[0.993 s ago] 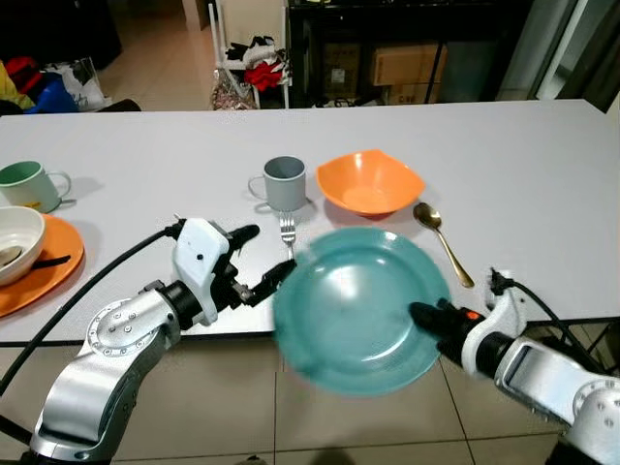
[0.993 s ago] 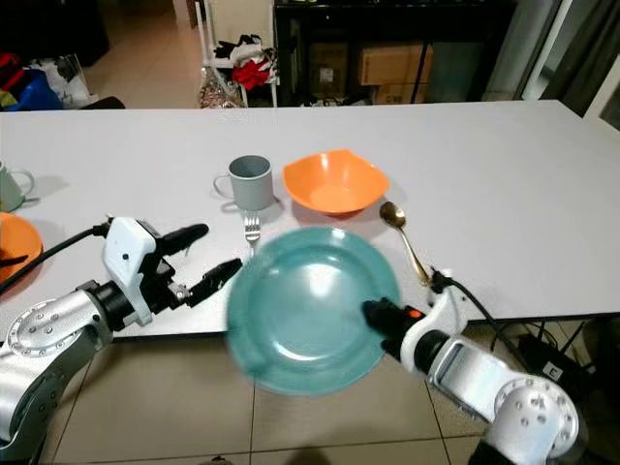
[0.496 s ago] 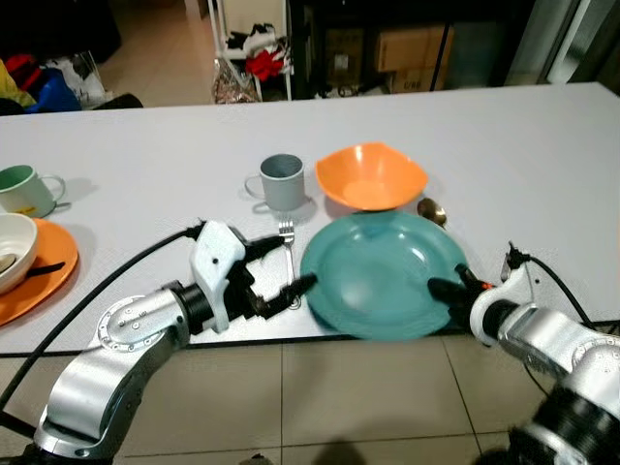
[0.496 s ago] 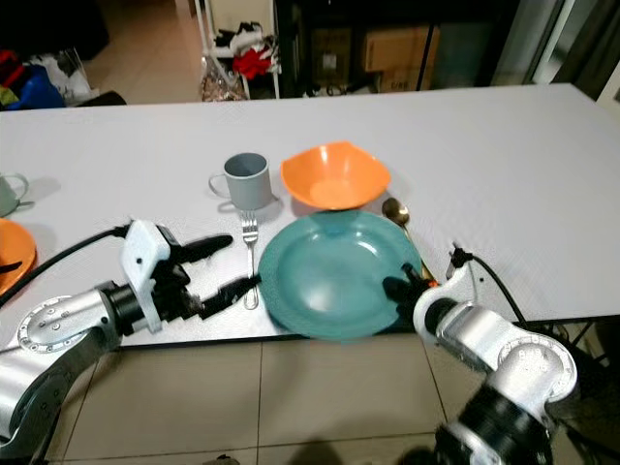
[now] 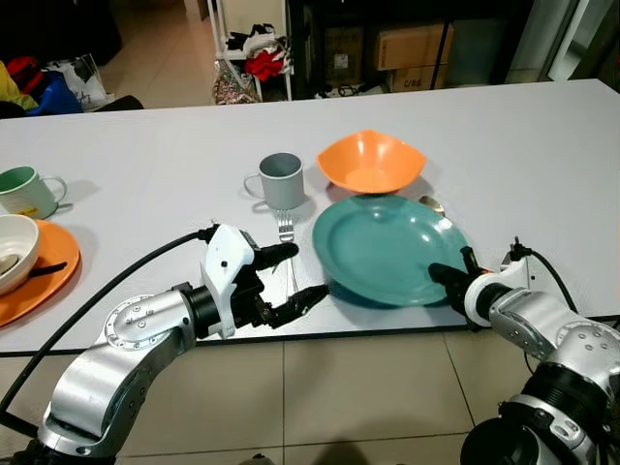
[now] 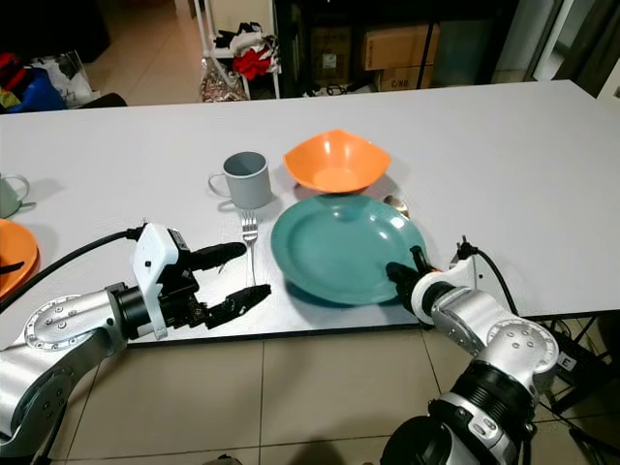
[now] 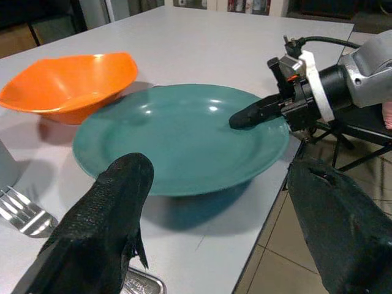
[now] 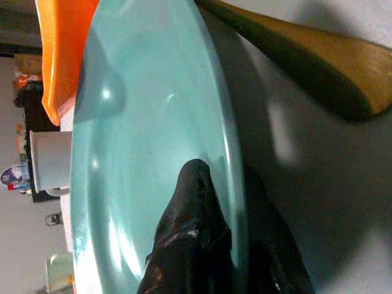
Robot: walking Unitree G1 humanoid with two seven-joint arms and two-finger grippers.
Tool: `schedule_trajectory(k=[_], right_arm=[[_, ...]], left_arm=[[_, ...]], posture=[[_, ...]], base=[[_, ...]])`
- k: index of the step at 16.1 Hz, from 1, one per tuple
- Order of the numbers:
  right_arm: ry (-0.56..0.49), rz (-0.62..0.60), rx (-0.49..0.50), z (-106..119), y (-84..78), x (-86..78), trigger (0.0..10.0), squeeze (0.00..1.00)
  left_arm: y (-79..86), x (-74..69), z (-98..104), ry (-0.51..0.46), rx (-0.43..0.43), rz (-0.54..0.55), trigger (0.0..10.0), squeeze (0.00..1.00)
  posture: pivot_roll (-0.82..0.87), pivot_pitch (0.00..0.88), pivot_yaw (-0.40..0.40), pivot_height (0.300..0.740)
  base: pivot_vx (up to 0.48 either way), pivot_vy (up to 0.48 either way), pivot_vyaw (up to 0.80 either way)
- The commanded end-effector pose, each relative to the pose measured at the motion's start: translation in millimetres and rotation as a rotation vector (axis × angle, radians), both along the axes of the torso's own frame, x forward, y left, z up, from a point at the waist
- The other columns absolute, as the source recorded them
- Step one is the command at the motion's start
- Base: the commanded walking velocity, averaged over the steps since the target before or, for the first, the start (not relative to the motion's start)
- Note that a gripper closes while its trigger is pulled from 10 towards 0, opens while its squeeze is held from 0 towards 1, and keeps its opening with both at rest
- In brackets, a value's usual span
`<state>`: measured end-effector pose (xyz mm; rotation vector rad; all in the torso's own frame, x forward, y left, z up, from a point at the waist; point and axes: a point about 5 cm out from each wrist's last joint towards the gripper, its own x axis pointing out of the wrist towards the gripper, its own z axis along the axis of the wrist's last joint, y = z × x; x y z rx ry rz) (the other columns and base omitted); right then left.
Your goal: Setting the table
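Teal plate (image 5: 387, 250), gripped by the right pincer (image 5: 448, 278), hides most of the spoon (image 8: 306, 67); left pincer (image 5: 294, 274) gapes.

Big pale grey table (image 5: 542, 136) takes up most of the room here, with beige floor tiles (image 5: 320, 397) under its near edge. Past the far edge there's a white rack (image 5: 250, 53) piled with clothes, a dark shelving unit holding cardboard boxes (image 5: 412, 46), and some colourful bags (image 5: 44, 87) by the far left corner.
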<state>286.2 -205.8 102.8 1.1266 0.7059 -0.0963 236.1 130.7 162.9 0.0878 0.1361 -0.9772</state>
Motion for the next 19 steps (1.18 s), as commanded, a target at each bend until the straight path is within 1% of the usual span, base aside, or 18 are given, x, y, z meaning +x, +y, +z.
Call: schedule_trajectory(k=[1, 4, 5, 6, 7, 8, 9, 10, 13, 16, 17, 18, 19], right_arm=[[-0.025, 0.070, -0.018, 4.8, 11.4, 6.5, 10.0, 0.00], [-0.019, 0.125, -0.072, 1.4, 17.6, 7.5, 10.0, 0.00], [-0.026, 0.155, -0.118, -0.8, 22.8, 9.7, 10.0, 0.00], [-0.036, 0.173, -0.185, -3.9, 25.4, 12.7, 10.0, 0.08], [-0.040, 0.146, -0.226, -6.2, 23.4, 14.7, 10.0, 0.37], [-0.044, 0.127, -0.237, -6.6, 21.9, 15.7, 10.0, 0.37], [-0.046, 0.115, -0.236, -6.7, 20.7, 16.0, 10.0, 0.88], [-0.061, 0.114, -0.233, -6.4, 20.9, 15.7, 10.0, 1.00], [-0.098, 0.166, -0.270, -5.9, 26.4, 9.7, 10.0, 1.00], [-0.116, 0.148, -0.278, -0.9, 21.1, -4.2, 10.0, 1.00], [-0.132, 0.137, -0.284, 3.4, 18.2, -11.8, 10.0, 1.00], [-0.174, 0.126, -0.304, 12.8, 12.0, -23.8, 10.0, 1.00], [-0.199, 0.139, -0.310, 18.1, 10.0, -29.0, 10.0, 1.00]], left_arm=[[1.5, -0.1, 1.5, -0.005, 0.014, 0.001, 10.0, 0.00], [1.7, -0.3, 0.5, -0.004, 0.016, 0.004, 10.0, 0.00], [1.7, -0.1, 0.1, -0.005, 0.016, 0.008, 10.0, 0.00], [2.1, 0.3, -0.3, -0.007, 0.017, 0.012, 10.0, 0.00], [2.7, 0.1, -0.4, -0.008, 0.018, 0.015, 10.0, 0.00], [3.1, 0.2, -0.4, -0.008, 0.017, 0.016, 10.0, 0.00], [3.4, 0.2, -0.5, -0.009, 0.018, 0.019, 10.0, 0.00], [3.8, -0.5, -1.1, -0.009, 0.015, 0.026, 10.0, 0.00], [2.9, -2.4, -2.0, -0.006, 0.013, 0.023, 10.0, 0.00], [2.8, -4.1, -0.8, -0.005, 0.004, 0.020, 10.0, 0.00], [3.9, -5.3, 0.2, -0.004, -0.003, 0.023, 10.0, 0.00], [4.7, -7.2, -0.2, 0.005, -0.023, 0.030, 10.0, 0.00], [4.2, -8.1, -1.5, 0.012, -0.026, 0.032, 10.0, 0.00]], posture=[[0.04, 0.000, 0.075, 0.740], [0.05, 0.000, 0.071, 0.740], [0.05, 0.000, 0.069, 0.740], [0.06, 0.000, 0.063, 0.740], [0.06, 0.000, 0.061, 0.740], [0.06, 0.000, 0.056, 0.740], [0.06, 0.000, 0.056, 0.740], [0.06, 0.000, 0.055, 0.740], [0.05, 0.000, 0.058, 0.740], [0.05, 0.000, 0.059, 0.740], [0.04, 0.000, 0.063, 0.740], [0.03, 0.000, 0.071, 0.740], [0.03, 0.000, 0.071, 0.740]], base=[[0.000, 0.000, 0.00], [0.000, 0.000, 0.00], [0.000, 0.000, 0.00], [0.000, 0.000, 0.00], [0.000, 0.000, 0.00], [0.000, 0.000, 0.00], [0.000, 0.000, 0.00], [0.000, 0.000, 0.00], [0.000, 0.000, 0.00], [0.000, 0.000, 0.00], [0.000, 0.000, 0.00], [0.000, 0.000, 0.00], [0.000, 0.000, 0.00]])
